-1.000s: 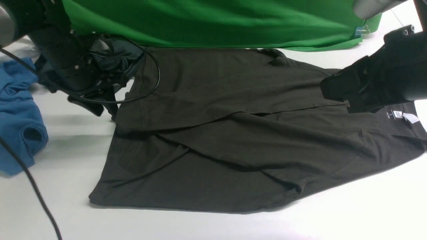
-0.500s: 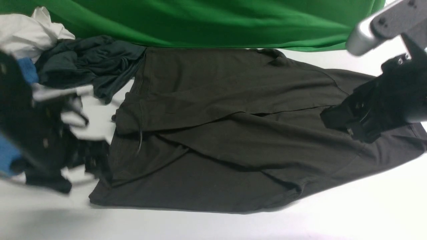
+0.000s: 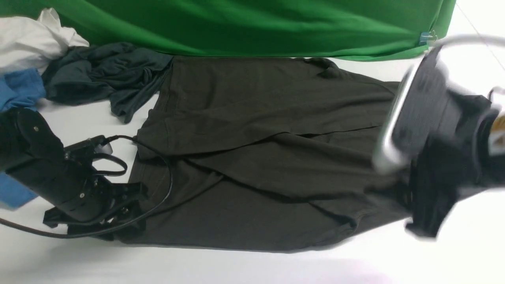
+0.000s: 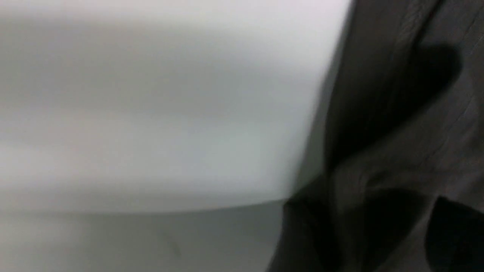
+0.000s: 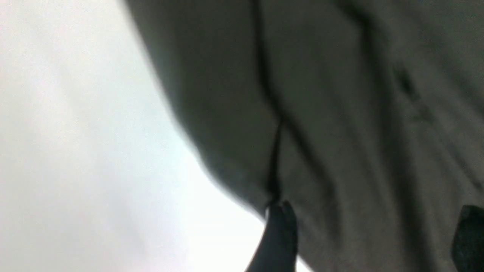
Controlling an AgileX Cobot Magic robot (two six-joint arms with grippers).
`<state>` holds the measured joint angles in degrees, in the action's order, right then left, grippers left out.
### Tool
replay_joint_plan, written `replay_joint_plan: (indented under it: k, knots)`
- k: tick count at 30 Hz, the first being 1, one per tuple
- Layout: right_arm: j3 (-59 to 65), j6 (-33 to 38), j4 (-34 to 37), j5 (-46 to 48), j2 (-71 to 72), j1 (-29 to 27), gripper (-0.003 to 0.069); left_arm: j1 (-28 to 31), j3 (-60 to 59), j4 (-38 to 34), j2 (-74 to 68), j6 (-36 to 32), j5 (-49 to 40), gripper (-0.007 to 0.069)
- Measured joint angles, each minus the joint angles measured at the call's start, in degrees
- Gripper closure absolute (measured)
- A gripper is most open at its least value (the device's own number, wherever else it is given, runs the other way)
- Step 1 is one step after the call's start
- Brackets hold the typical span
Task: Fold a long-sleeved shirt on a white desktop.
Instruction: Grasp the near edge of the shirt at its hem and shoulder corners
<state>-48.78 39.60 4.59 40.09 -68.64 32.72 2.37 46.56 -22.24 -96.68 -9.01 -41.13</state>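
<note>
**Both arms drop to the shirt's near edge**

The long-sleeved shirt (image 3: 256, 157) lies spread across the middle of the bench (image 3: 252, 270). Its sleeves are folded in over the body and its far edge lies against the green backdrop (image 3: 252, 23). A second ago the left arm was farther back and the right arm was higher over the shirt's right end. Now the left jaws sit at the shirt's near-left corner, and the right jaws, blurred with motion, hang over its near-right end. The right jaws stand wide, fingers (image 5: 278, 234) well apart above the cloth. The left jaws are wide too, though I cannot tell whether they are closing. The next fold probably starts from the near edge, and no corner looks lifted yet.
</note>
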Motion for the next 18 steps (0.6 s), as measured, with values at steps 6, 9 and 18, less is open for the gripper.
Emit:
replay_joint_plan:
  k: [6, 9, 18]
  knots:
    - [6.38, 14.11, -0.36, -3.89, -5.41, 0.00, 0.0106, 0.00, 0.00, -0.63, 0.00, -3.02, 1.38, 0.0433]
    - [7.01, 18.36, -0.44, -7.21, -10.25, 0.00, 0.0106, 0.00, 0.00, -0.56, 0.36, -3.31, 1.53, 0.0562]
    - [7.05, 23.65, -2.55, -17.10, -21.82, 0.00, 0.0106, 0.00, -0.35, 0.01, 1.55, -3.56, 1.26, 0.0583]
